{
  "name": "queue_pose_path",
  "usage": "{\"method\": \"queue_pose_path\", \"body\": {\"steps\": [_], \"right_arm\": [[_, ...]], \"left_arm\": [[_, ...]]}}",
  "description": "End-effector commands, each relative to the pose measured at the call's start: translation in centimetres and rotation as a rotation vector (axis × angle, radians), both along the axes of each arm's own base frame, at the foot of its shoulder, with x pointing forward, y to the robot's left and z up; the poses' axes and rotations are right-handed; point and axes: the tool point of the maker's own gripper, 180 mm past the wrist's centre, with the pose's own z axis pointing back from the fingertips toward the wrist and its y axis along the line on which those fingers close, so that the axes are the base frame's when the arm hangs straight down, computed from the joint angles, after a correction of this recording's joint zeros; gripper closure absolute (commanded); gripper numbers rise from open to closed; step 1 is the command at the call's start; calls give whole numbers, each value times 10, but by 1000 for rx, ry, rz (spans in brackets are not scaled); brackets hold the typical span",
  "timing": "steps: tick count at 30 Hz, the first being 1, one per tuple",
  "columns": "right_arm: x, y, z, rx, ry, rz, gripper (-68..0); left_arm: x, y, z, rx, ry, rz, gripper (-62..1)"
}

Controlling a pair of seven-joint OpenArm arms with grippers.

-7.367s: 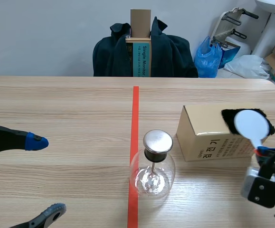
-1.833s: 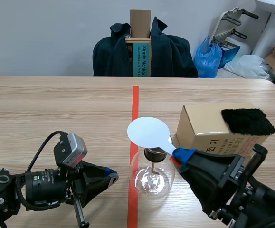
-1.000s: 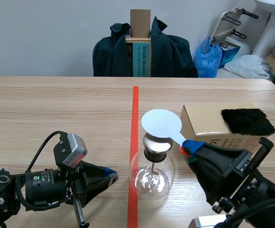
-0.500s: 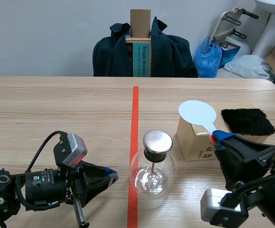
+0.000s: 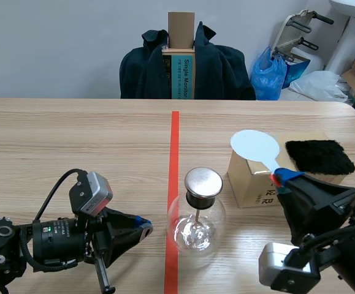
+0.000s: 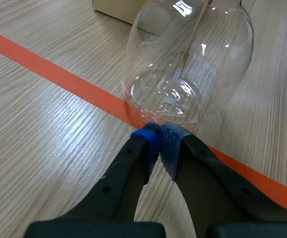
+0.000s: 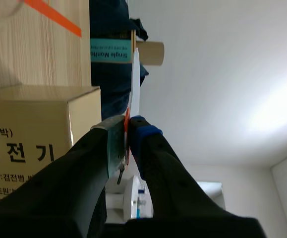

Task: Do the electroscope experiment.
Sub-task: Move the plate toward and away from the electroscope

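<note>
The electroscope [image 5: 197, 217], a clear glass flask with a round metal cap [image 5: 203, 182], stands on the orange tape line. My left gripper [image 5: 145, 226] lies low on the table, shut on nothing, its tips right at the flask's base [image 6: 190, 59] in the left wrist view [image 6: 159, 134]. My right gripper [image 5: 281, 177] is shut on the handle of a white round paddle [image 5: 254, 147], held up over the cardboard box's [image 5: 251, 187] left end. In the right wrist view the paddle [image 7: 135, 84] shows edge-on between the fingers [image 7: 127, 121]. A black fur cloth [image 5: 319, 156] lies on the box.
A chair draped with a dark jacket [image 5: 186, 67] stands behind the table's far edge. Bags and boxes [image 5: 275, 73] sit on the floor at the back right. Bare wood lies to the left of the tape line [image 5: 174, 141].
The right arm has carried the paddle from above the flask's metal cap to the right, over the box. The left arm has moved lower and shut its gripper.
</note>
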Motion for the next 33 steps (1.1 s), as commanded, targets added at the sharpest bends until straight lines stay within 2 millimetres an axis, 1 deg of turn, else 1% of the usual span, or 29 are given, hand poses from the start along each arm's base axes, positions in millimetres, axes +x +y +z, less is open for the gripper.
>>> {"method": "queue_pose_path", "body": {"steps": [1,12,19,26,33], "right_arm": [[1,-1,8,-6,-31,16,-9],[-17,23,8,-6,-32,186,-9],[-35,40,7,-7,-29,321,-9],[-44,48,7,-7,-28,388,-9],[-46,49,7,-7,-28,402,-9]], "left_arm": [[6,-4,13,-43,-29,6,-21],[6,-4,13,-43,-29,6,-21],[6,-4,13,-43,-29,6,-21],[6,-4,13,-43,-29,6,-21],[6,-4,13,-43,-29,6,-21]]}}
